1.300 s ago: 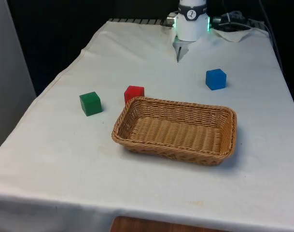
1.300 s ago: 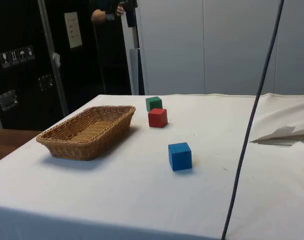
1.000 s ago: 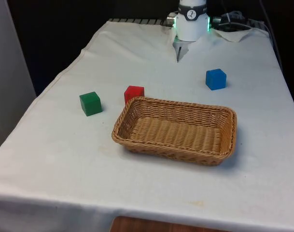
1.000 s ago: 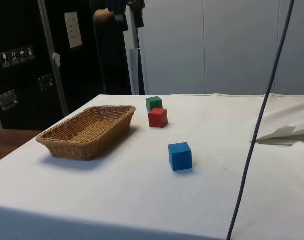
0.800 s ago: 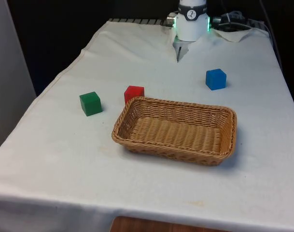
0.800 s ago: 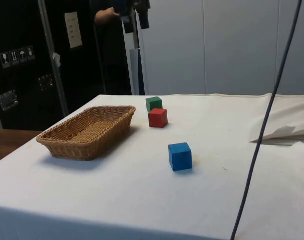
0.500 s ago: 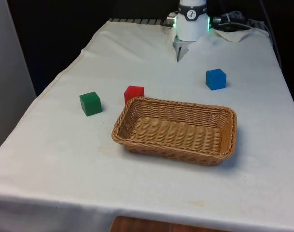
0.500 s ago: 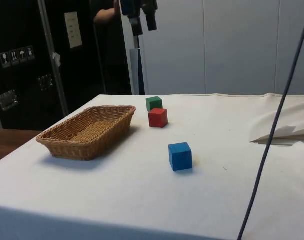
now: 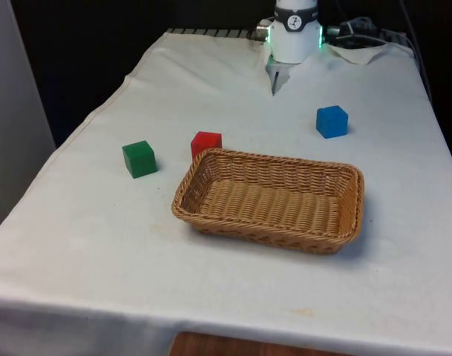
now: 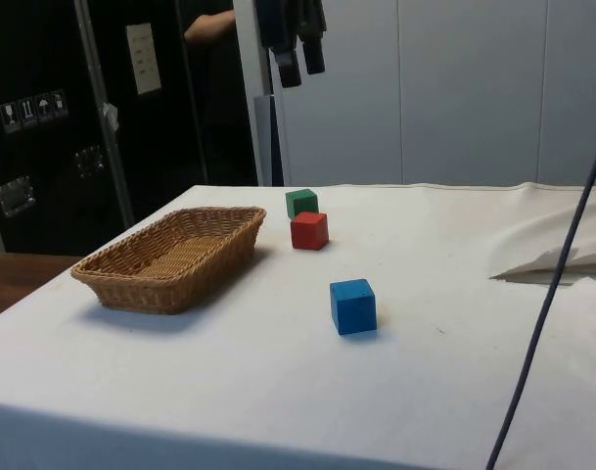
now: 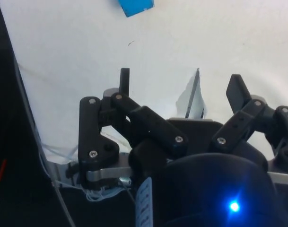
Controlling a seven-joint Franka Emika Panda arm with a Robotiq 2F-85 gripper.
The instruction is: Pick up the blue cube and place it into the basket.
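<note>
A: Start at your pincer (image 10: 300,54). What worries you from here?

B: In the side view it hangs high above the counter (image 9: 404,245), well apart from the blue cube (image 9: 332,121). You have a long descent to line up. If you come down off-centre, one finger could land on the cube's top or nudge it across the cloth instead of straddling it.

A: And the fingers themselves?

B: The wrist view shows the fingers (image 11: 124,82) spread wide with nothing between them and nothing touching them. That gap looks generous for the cube, but I judge you'd want the faces squared to the fingers, since the cube sits slightly turned.

A: Where does the cube lie relative to everything else?

B: It rests alone on the cloth, beyond the basket (image 9: 344,222) toward the front view's right, clear of its rim. The red cube (image 9: 205,142) sits just beside the basket's far corner on the front view's left, with the green cube (image 9: 139,159) further left.

A: So the other risk?

B: Carrying too low. You could clip the woven rim and shift the basket, or let go early and drop the cube outside it.
</note>
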